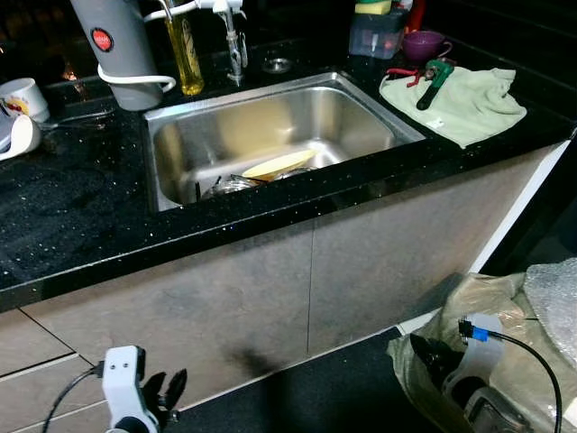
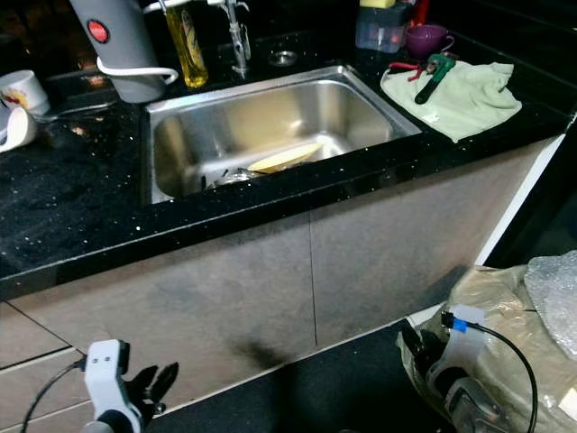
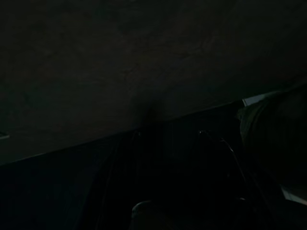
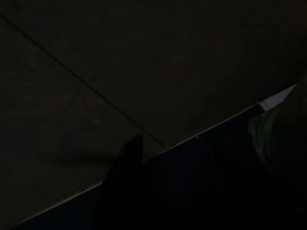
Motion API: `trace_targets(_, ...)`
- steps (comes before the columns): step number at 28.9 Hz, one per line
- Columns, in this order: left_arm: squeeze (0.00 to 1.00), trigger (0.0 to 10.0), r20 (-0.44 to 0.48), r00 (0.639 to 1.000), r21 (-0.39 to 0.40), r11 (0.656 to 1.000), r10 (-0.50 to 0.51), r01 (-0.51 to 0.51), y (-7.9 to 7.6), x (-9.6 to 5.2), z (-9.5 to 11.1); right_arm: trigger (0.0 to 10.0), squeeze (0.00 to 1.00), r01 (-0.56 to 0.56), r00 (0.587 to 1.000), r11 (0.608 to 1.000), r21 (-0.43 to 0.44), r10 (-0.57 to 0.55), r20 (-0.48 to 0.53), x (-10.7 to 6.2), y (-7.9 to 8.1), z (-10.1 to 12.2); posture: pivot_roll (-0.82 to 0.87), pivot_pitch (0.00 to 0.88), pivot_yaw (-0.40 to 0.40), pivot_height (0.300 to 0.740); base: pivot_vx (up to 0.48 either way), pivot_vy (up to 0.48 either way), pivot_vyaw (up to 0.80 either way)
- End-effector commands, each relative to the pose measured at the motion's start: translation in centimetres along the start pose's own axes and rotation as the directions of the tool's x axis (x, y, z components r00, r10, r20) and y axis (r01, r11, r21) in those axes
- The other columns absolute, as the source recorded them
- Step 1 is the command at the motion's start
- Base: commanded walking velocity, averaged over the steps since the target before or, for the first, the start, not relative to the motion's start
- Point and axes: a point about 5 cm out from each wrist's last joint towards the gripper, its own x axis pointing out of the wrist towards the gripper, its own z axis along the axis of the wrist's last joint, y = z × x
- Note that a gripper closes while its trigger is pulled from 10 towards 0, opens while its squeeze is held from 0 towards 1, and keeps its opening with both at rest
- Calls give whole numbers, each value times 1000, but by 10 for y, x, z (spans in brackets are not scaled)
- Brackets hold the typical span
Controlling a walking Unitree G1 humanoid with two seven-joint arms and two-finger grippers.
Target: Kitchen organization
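Note:
A steel sink [image 1: 270, 113] is set in the black counter [image 1: 72, 207]. A pale yellow dish [image 1: 278, 165] lies in it among some glassware. On the right a green cloth [image 1: 473, 108] carries a green-handled tool [image 1: 433, 81] and red-handled scissors [image 1: 403, 74]. Behind it stand a purple cup [image 1: 424, 43] and a clear container [image 1: 374, 34]. My left gripper [image 1: 169, 381] hangs low before the cabinet front, open and holding nothing. The right gripper [image 1: 422, 352] hangs low too, against a plastic bag.
A grey appliance [image 1: 122, 50], an oil bottle [image 1: 186, 54] and the tap [image 1: 234, 41] stand behind the sink. White mugs [image 1: 22, 97] sit at the counter's left end. A crumpled plastic bag [image 1: 505, 307] lies on the dark floor at right. Both wrist views are very dark.

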Motion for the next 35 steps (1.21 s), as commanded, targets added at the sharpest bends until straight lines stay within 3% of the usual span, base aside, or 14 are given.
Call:
trace_targets(1,0,10000,-5,1000,0,1000,-3,3,-3,1,-4,10000,0,-25,1000,1000,-14,25,0,1,8,-5,-88,37,49,732,0,0,0)
trace_targets(7,0,10000,-4,1000,-19,1000,-3,3,-12,6,-9,10000,0,-37,999,999,-17,37,10,2,18,-9,-85,40,46,732,0,0,0)
trace_targets(15,0,10000,-73,997,-46,998,32,-35,8,11,-34,10000,0,-59,998,997,-41,59,16,1,29,-14,-81,67,37,732,0,0,0)
trace_targets(21,0,10000,-130,989,-54,996,66,-73,18,13,-44,10000,0,-61,998,997,-38,62,12,1,29,-13,-82,69,26,732,0,0,0)
trace_targets(29,0,10000,-165,983,-60,993,86,-97,20,15,-49,10000,0,-52,998,998,-35,53,16,1,29,-12,-94,71,30,732,0,0,0)
trace_targets(35,0,10000,-171,979,-64,990,111,-124,31,11,-50,10000,0,-39,999,999,-22,40,19,1,27,-10,-78,70,20,732,0,0,0)
